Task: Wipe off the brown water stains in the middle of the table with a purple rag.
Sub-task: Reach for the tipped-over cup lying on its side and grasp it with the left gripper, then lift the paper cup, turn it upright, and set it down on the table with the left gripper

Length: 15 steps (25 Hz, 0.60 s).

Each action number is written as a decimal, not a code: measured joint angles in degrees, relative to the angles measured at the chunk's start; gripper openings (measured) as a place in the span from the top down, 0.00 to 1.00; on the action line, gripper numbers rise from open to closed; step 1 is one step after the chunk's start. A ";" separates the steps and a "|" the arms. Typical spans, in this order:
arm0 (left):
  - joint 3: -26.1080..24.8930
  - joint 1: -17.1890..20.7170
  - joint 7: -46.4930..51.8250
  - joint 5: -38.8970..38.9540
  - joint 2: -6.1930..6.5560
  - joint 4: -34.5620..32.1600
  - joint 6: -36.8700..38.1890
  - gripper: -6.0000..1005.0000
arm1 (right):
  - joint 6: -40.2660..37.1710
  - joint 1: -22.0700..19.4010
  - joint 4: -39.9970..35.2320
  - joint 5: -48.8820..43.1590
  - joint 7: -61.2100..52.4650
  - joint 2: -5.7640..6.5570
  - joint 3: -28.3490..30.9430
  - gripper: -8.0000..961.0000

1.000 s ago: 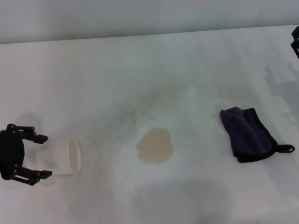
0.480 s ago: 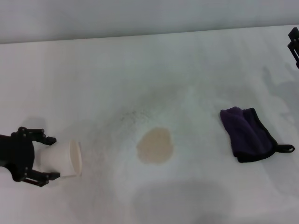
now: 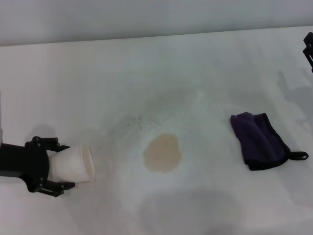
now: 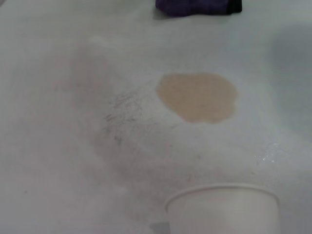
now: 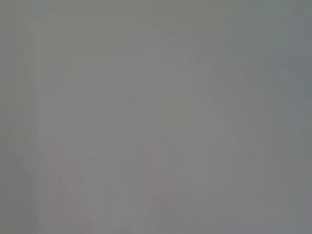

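Note:
The brown water stain (image 3: 163,152) is a tan roundish patch in the middle of the white table (image 3: 146,73); it also shows in the left wrist view (image 4: 197,96). The purple rag (image 3: 259,141) lies folded to the stain's right, its black loop toward the right edge; its edge shows in the left wrist view (image 4: 195,6). My left gripper (image 3: 66,165) is low at the near left, fingers spread on either side of a white paper cup (image 3: 73,164) lying on its side, mouth toward the stain. My right gripper (image 3: 309,49) is only partly in view at the far right edge, away from the rag.
The cup's rim (image 4: 222,192) fills the near part of the left wrist view. Faint grey speckled smudges (image 3: 142,120) lie left of the stain. The right wrist view shows only blank grey surface.
My left gripper has slid right toward the stain, and the paper cup between its fingers has moved right with it. The rag, the stain and the right arm have not moved.

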<state>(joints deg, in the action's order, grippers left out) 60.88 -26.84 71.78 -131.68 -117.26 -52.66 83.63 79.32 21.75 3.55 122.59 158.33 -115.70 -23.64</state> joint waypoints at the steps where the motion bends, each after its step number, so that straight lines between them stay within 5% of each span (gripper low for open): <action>1: -0.02 0.15 -0.98 0.08 -0.50 0.51 -1.00 0.18 | -0.08 -0.05 -0.06 0.03 0.02 0.05 0.00 0.24; 15: -0.85 0.98 -2.35 9.71 -1.42 1.25 -2.50 0.23 | -0.86 -0.69 -1.92 -0.21 0.00 0.28 -0.69 0.24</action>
<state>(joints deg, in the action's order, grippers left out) 60.03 -25.86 69.44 -121.97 -118.67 -51.41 81.13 78.45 21.06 1.63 122.37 158.33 -115.42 -24.34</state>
